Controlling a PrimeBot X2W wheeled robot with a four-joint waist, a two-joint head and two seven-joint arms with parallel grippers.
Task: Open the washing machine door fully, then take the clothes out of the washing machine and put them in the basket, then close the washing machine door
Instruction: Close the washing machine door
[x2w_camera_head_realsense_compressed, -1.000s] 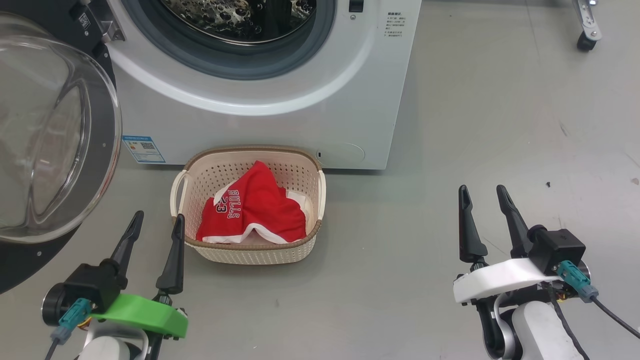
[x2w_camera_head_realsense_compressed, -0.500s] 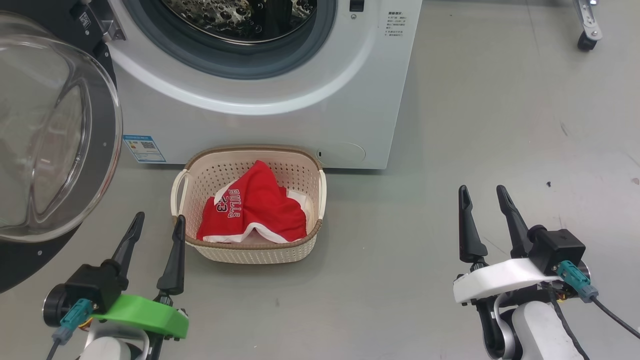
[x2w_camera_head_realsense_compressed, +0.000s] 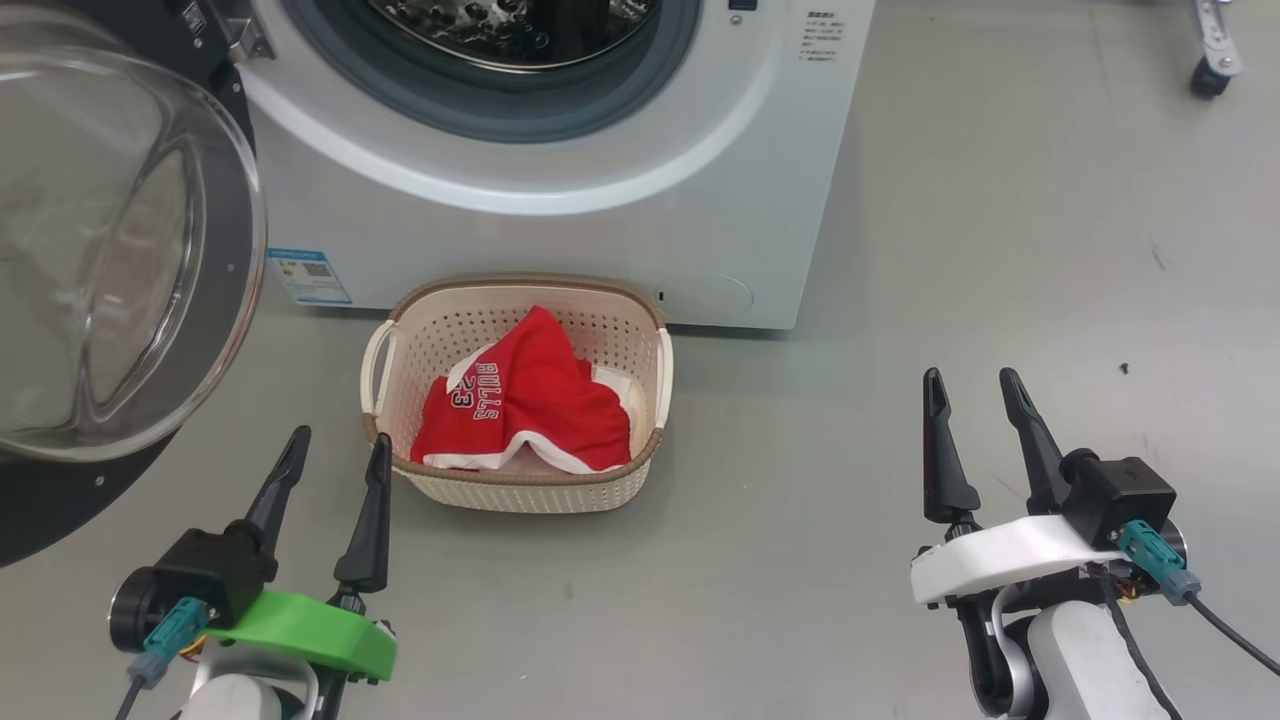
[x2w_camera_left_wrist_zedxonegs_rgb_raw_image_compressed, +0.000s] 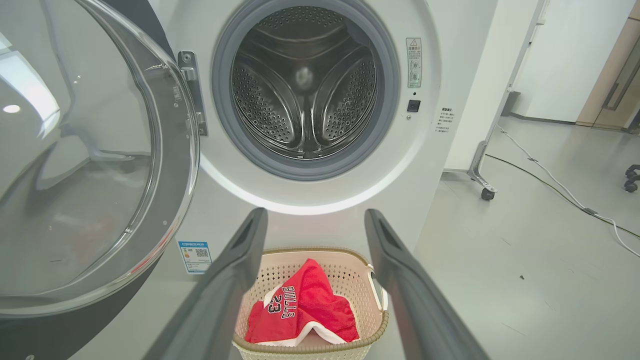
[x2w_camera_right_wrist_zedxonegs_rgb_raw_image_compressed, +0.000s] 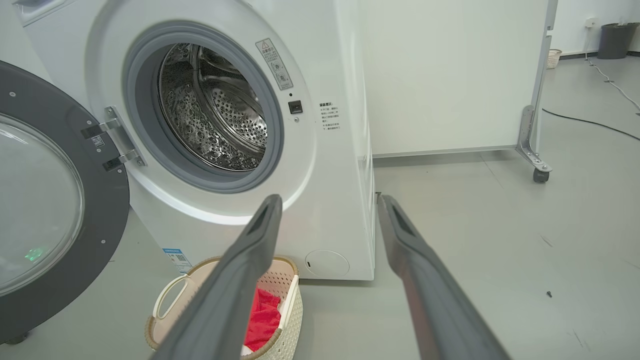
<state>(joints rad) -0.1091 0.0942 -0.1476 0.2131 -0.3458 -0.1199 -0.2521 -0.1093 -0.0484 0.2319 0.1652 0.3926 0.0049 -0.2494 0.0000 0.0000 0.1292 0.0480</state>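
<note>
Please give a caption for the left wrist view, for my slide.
Washing machine door open, steel drum empty, red clothes in the basket below.

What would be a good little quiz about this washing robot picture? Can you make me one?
1. True or false: the washing machine door is shut.
2. Where is the red jersey? A: in the left hand. B: in the basket. C: in the right hand.
3. Fill the gap: both hands have their fingers ____.
Key: 1 false, the door is wide open. 2 B. 3 open, and they hold nothing.
</note>
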